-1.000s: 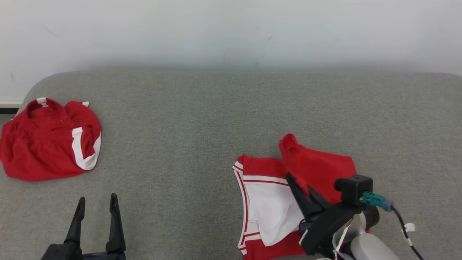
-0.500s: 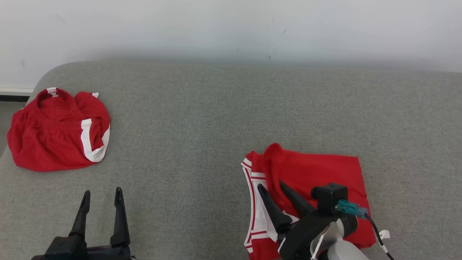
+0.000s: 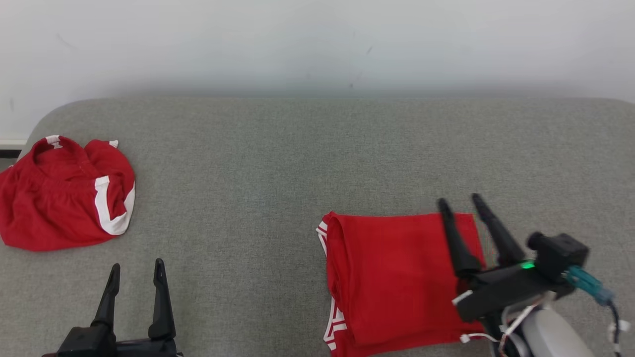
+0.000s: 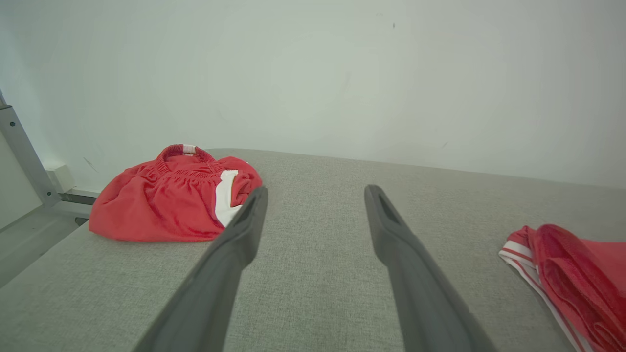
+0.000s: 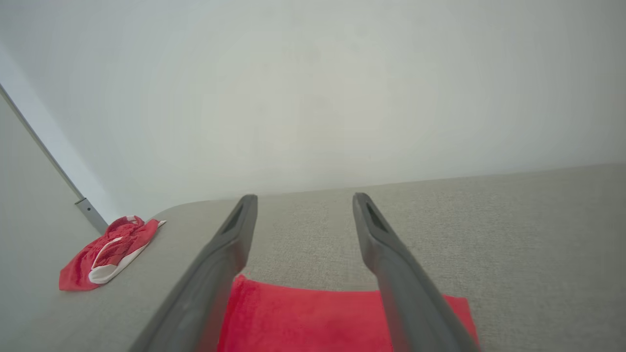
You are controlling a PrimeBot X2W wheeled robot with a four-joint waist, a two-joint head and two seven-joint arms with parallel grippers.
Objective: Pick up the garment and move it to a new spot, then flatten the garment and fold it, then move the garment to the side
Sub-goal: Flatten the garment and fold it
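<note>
Your folded red garment (image 3: 392,277) is lying flat at the right of the grey tabletop (image 3: 278,163), with its white-striped edge facing left. Your right gripper (image 3: 458,198) is hanging over its far right corner, fingers spread and gripping nothing. Your left gripper (image 3: 137,264) is sitting low on the left, fingers also spread (a second, crumpled red garment (image 3: 59,198) is lying at the far left).

Bright, soft, even light is covering all three views. A diffuse shadow band is darkening the wall (image 3: 317,49) just above the grey surface (image 3: 248,163). In the wrist views, the fingers (image 4: 230,264) of the left gripper (image 4: 316,189) and the right gripper (image 5: 304,196) are rendering blurred towards the bottom edge. The garment (image 5: 313,318) beneath the right gripper is also appearing soft.
</note>
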